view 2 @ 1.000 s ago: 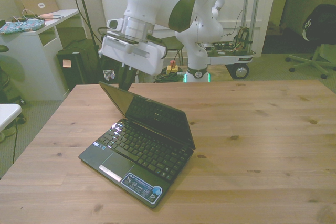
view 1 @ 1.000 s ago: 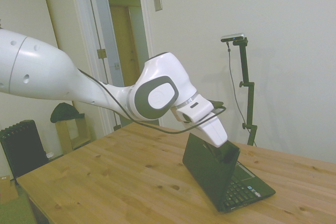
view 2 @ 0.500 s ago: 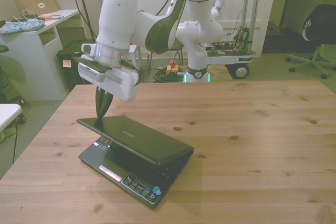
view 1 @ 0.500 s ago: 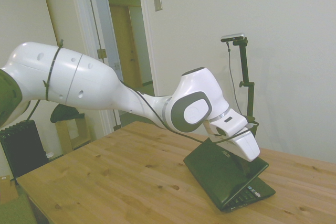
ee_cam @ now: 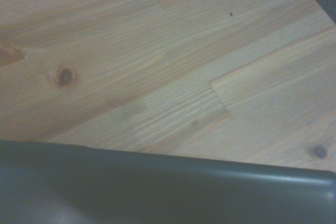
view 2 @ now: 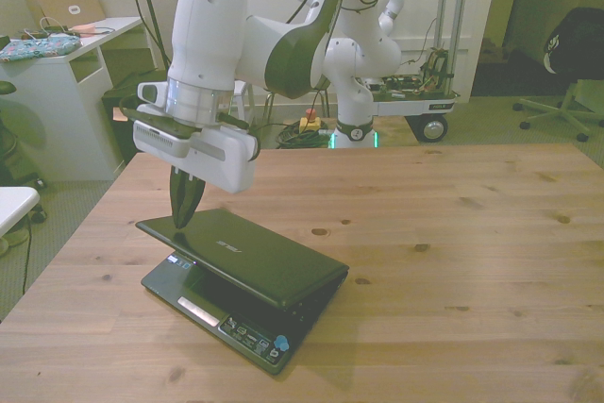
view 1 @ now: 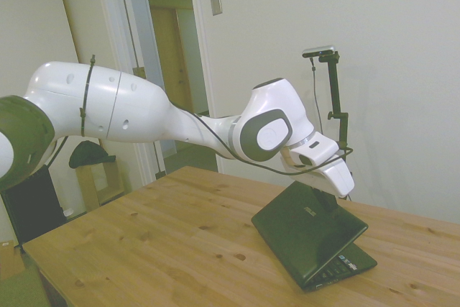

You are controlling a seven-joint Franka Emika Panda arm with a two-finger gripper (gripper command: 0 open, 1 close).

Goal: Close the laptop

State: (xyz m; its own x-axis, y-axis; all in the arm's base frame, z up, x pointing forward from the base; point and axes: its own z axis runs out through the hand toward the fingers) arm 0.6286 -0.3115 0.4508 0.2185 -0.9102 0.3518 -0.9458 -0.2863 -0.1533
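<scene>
Laptop lid nearly down, not yet shut; your closed gripper hovers just above its free edge.

Side view: you see the laptop [view 1: 310, 231] near the table's [view 1: 151, 242] far end, lid lowered most of the way, a wedge of keyboard showing beneath; I judge a final press remains. The gripper [view 1: 325, 200] hovers just above the lid's raised edge. Pale walls and an open doorway [view 1: 171, 55] stand behind. Front view: the laptop [view 2: 247, 276] lies toward the front view's left, near the table's [view 2: 472, 233] near edge; the gripper's [view 2: 185, 216] fingers are pressed together, tips just above the lid. A white desk [view 2: 66, 73] and an office chair [view 2: 566, 54] flank the room. Wrist view: only the dark lid edge [ee_cam: 157, 190] over bare wood [ee_cam: 157, 66].
</scene>
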